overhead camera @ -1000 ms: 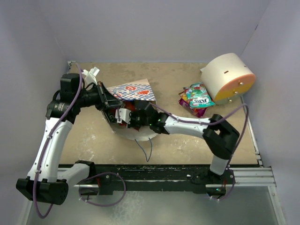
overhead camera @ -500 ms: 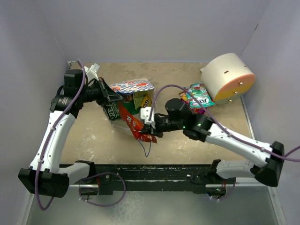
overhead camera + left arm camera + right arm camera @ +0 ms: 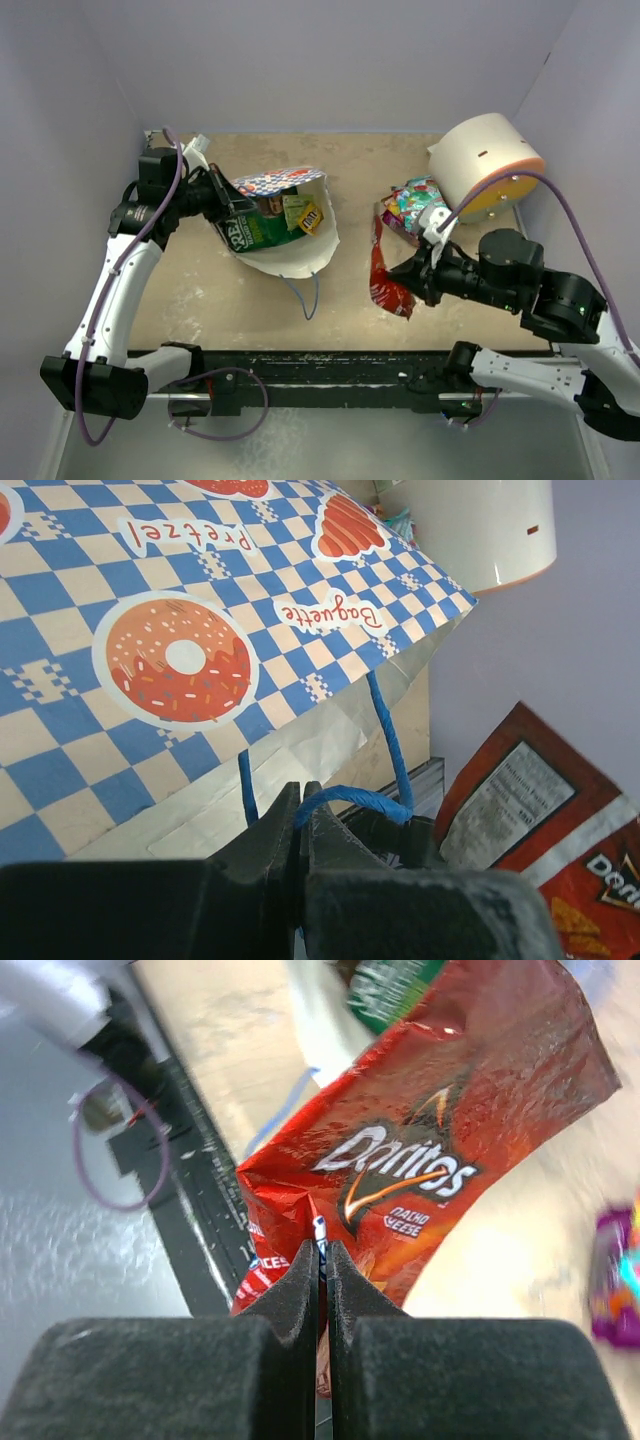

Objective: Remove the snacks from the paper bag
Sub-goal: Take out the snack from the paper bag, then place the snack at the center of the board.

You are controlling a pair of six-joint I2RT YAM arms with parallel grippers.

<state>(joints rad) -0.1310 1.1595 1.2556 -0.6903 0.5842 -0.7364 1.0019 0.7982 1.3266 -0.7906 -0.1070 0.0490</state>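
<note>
The paper bag [image 3: 290,262] lies on its side at the left, mouth toward the front, with a green-and-brown chip bag [image 3: 262,226] and yellow packets [image 3: 303,212] inside. My left gripper [image 3: 218,196] is shut on the bag's blue string handle [image 3: 350,798]; the checkered outside of the bag [image 3: 180,630] fills the left wrist view. My right gripper [image 3: 405,272] is shut on the edge of a red Doritos chip bag [image 3: 385,280], held above the table right of the paper bag. It also shows in the right wrist view [image 3: 430,1150]. Teal, pink and purple candy bags [image 3: 415,205] lie at the back right.
A cream cylinder with an orange face [image 3: 487,165] stands at the back right, touching the candy bags. A loose blue handle loop [image 3: 305,297] hangs in front of the paper bag. Walls close the table on three sides.
My right gripper has pulled the red chip bag out of the paper bag and carried it right. The left gripper has held the handle, and the bag has tipped more open.
</note>
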